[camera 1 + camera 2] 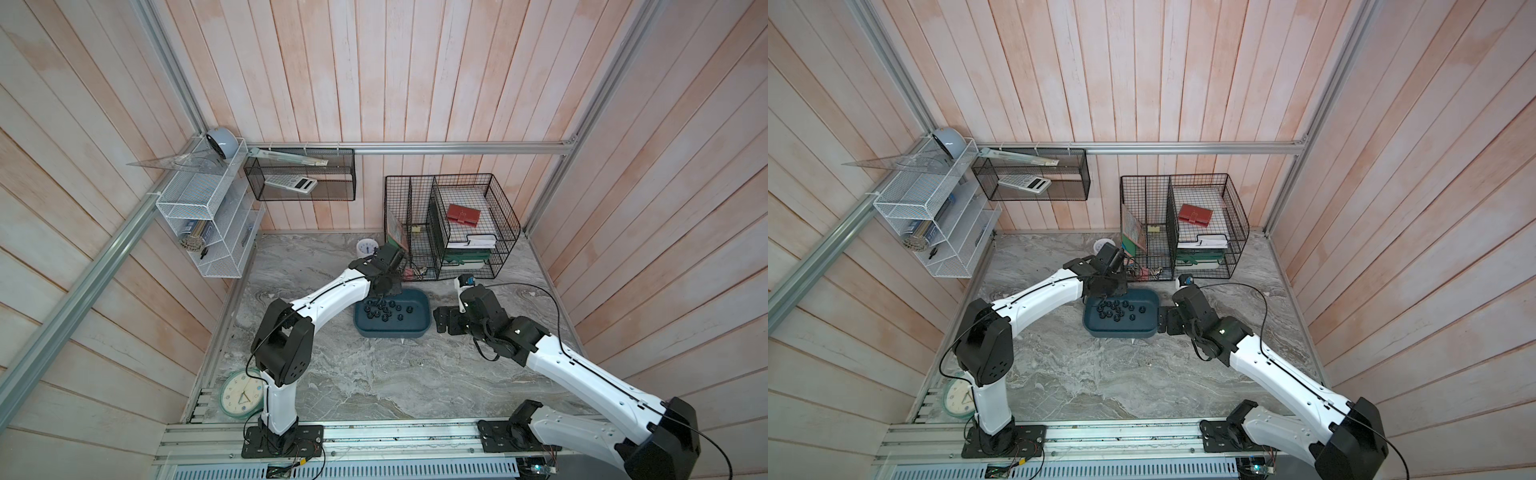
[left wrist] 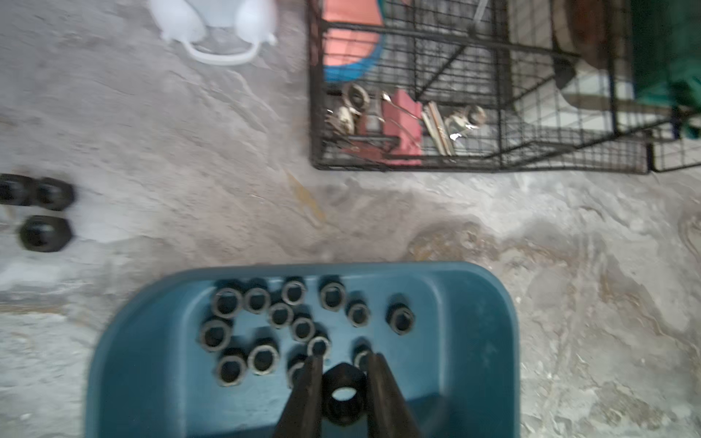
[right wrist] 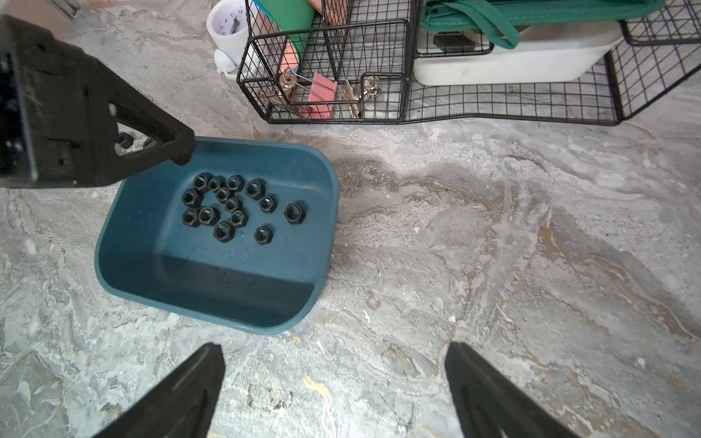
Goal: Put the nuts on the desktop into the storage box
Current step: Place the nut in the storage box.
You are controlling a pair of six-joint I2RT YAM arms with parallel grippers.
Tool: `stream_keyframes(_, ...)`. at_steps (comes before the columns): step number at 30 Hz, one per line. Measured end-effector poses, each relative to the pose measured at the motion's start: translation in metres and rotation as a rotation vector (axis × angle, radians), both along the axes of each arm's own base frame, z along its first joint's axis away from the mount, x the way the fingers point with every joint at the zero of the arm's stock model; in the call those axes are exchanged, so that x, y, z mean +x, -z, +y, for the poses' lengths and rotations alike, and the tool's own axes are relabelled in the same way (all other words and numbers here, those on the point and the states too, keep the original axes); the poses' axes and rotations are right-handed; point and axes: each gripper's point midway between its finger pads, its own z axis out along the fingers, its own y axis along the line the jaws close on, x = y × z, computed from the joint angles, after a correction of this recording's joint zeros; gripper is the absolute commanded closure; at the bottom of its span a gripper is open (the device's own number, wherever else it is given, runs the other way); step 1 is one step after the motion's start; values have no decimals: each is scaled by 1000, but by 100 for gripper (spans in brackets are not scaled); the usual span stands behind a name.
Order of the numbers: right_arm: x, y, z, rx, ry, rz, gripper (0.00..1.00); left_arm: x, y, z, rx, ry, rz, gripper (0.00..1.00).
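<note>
- In both top views, the shallow teal-blue plastic storage box (image 1: 390, 333) sits on the grey marble-patterned desktop (image 1: 374, 382). The left gripper (image 1: 382, 293) hangs over the box.
- Left wrist: the left gripper pinches one small black hexagonal nut (image 2: 343, 396). Three loose nuts (image 2: 45, 232) lie outside the box. Dropped near the rim, the nut could bounce out.
- Right wrist: the right gripper (image 3: 333, 347) gapes empty beside the box, and the boxed nuts (image 3: 223, 231) rest inside.
</note>
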Motion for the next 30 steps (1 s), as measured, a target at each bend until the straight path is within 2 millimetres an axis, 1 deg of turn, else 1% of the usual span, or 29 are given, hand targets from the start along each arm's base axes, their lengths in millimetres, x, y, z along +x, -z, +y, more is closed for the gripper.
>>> stream_keyframes(2, -4, -1, -5, 5, 11, -4, 2, -4, 11, -12, -3, 16, 13, 80)
stream_keyframes(5, -10, -2, -12, 10, 27, -7, 2, -7, 33, -20, 12, 27, 44, 80)
stream_keyframes(9, -16, -1, -20, 10, 46, -4, 2, -9, 64, -23, 37, 36, 96, 80)
stream_keyframes(12, -18, -2, -23, 9, 57, -2, 2, -10, 77, -23, 49, 38, 116, 80)
stream_keyframes(15, -19, -1, -26, 5, 67, 1, 2, -11, 81, -24, 49, 41, 124, 79)
stream_keyframes(22, -20, 2, -27, -6, 71, 12, 2, -11, 79, -30, 29, 51, 121, 79)
stream_keyframes(26, -19, 7, -26, -20, 71, 27, 2, -11, 79, -31, 27, 53, 123, 79)
stream_keyframes(27, -18, 9, -26, -24, 71, 32, 2, -10, 80, -31, 26, 54, 123, 77)
stream_keyframes(30, -18, 12, -26, -32, 70, 40, 2, -11, 83, -32, 27, 55, 130, 67)
